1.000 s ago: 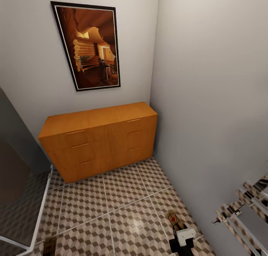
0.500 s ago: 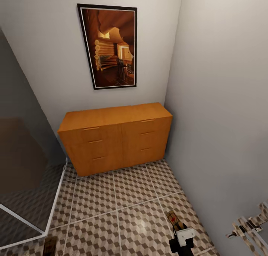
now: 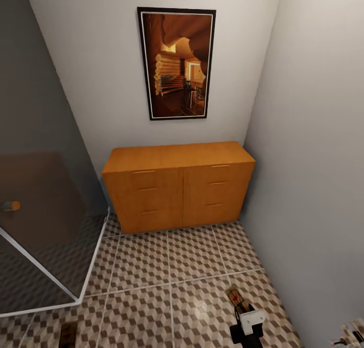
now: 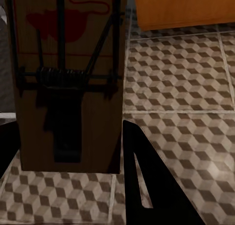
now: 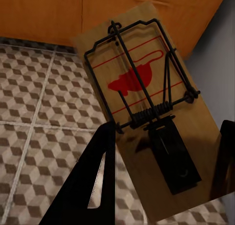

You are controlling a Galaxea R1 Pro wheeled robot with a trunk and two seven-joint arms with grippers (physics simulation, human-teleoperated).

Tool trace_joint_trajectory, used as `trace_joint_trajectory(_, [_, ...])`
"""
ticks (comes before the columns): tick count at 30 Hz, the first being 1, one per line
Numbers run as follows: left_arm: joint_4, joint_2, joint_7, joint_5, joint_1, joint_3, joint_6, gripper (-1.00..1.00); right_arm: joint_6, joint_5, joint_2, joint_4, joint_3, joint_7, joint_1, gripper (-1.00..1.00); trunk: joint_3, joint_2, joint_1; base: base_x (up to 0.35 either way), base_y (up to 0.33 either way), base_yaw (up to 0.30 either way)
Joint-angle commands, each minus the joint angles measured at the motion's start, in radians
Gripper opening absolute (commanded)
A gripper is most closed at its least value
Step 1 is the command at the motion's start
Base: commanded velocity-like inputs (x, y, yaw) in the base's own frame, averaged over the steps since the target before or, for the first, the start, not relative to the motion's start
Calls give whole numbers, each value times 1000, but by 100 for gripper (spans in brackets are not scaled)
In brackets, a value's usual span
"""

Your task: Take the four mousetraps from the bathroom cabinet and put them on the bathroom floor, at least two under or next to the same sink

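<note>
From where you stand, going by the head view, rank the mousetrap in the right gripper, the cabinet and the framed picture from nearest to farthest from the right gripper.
1. Mousetrap: held in the right gripper, low over the tiles.
2. Cabinet: ahead across the floor, against the far wall.
3. Framed picture: high on that wall, above the cabinet.

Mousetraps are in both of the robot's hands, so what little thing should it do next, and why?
Probably keep turning the base away from the cabinet to look for the sink. Each gripper already holds a mousetrap: the left one and the right one sit between the fingers above the tiled bathroom floor. The cabinet drawers look shut, so nothing more seems needed there right now.
</note>
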Motion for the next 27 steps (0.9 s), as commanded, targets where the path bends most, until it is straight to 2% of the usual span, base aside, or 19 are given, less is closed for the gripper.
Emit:
trace_joint_trajectory(1, [3, -1, 10, -4, -2, -8, -3, -100, -1, 7, 0, 1, 4, -10, -1, -100, -2, -2, 1, 0, 0, 251])
trace_joint_trajectory(27, [3, -1, 10, -4, -2, -8, -3, -100, -1, 8, 0, 1, 4, -9, -1, -100, -2, -2, 1, 0, 0, 251])
